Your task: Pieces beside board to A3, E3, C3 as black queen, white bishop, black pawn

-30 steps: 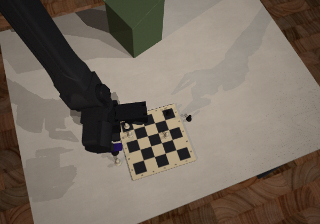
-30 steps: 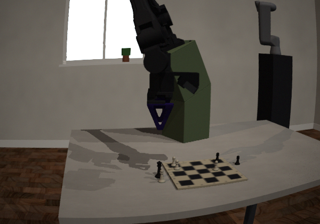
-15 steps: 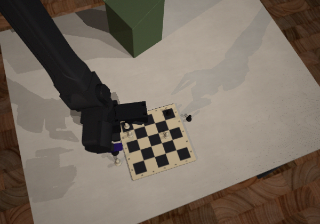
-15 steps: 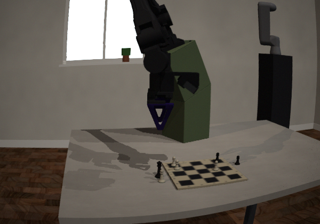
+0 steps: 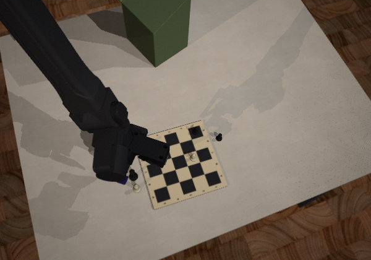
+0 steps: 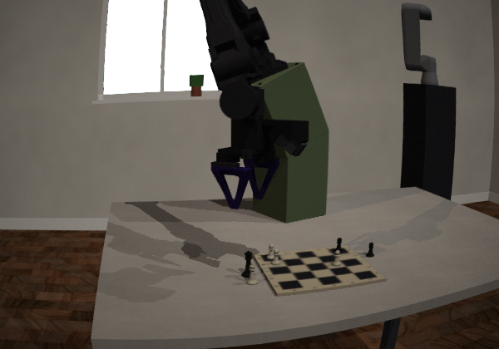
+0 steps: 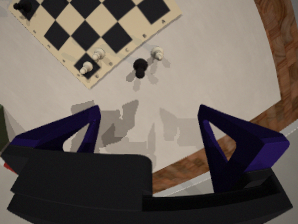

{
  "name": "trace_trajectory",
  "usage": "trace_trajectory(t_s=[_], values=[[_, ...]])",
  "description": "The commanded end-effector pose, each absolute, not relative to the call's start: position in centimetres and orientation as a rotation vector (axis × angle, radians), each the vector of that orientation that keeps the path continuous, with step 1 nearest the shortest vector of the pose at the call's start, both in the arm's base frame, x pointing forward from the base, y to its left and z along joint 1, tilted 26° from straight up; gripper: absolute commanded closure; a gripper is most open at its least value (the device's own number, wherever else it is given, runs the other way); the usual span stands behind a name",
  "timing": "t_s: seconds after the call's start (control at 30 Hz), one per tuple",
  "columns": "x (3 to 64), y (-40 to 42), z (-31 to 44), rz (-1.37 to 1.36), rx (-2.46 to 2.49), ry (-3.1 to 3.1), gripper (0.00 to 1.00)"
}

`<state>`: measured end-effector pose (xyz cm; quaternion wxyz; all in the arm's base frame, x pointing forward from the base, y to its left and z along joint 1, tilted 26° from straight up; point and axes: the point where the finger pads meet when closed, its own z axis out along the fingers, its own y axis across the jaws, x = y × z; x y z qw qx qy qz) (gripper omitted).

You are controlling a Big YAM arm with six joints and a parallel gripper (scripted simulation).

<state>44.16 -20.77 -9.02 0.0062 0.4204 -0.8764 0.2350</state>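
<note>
Claw (image 5: 122, 180) (image 6: 248, 202) (image 7: 149, 110) spread wide, nothing in its grip, up above the table (image 5: 278, 167) (image 6: 187, 316) (image 7: 215, 65)! Black queen (image 5: 133, 175) (image 6: 248, 264) (image 7: 140, 68) and white bishop (image 5: 136, 188) (image 6: 252, 275) (image 7: 157, 53) stand together just beside the board (image 5: 175, 190) (image 6: 309, 282) (image 7: 102, 24); black pawn (image 5: 219, 137) (image 6: 370, 250) waits off the opposite edge, upright too.

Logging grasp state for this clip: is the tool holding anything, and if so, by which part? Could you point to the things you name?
Nothing is held; the tool (image 6: 248, 203) (image 7: 149, 110) is open.

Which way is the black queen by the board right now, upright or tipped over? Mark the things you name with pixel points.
Upright: the black queen (image 5: 133, 175) (image 6: 248, 264) (image 7: 140, 68) stands on its base, crown up, beside the board (image 5: 161, 205) (image 6: 278, 292) (image 7: 91, 86).
</note>
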Motion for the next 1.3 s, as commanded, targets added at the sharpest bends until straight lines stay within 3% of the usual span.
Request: trace_trajectory(t_s=[0.0,0.53,0.57,1.27], values=[[44.4,-21.9,-10.7,0.745,0.934,-2.952,0.0],[44.3,-21.9,-12.4,0.696,-0.149,-3.247,0.0],[44.3,-21.9,-12.4,0.691,-0.225,-3.252,0.6],[44.0,-21.8,-12.6,0.677,-0.322,-3.251,0.6]])
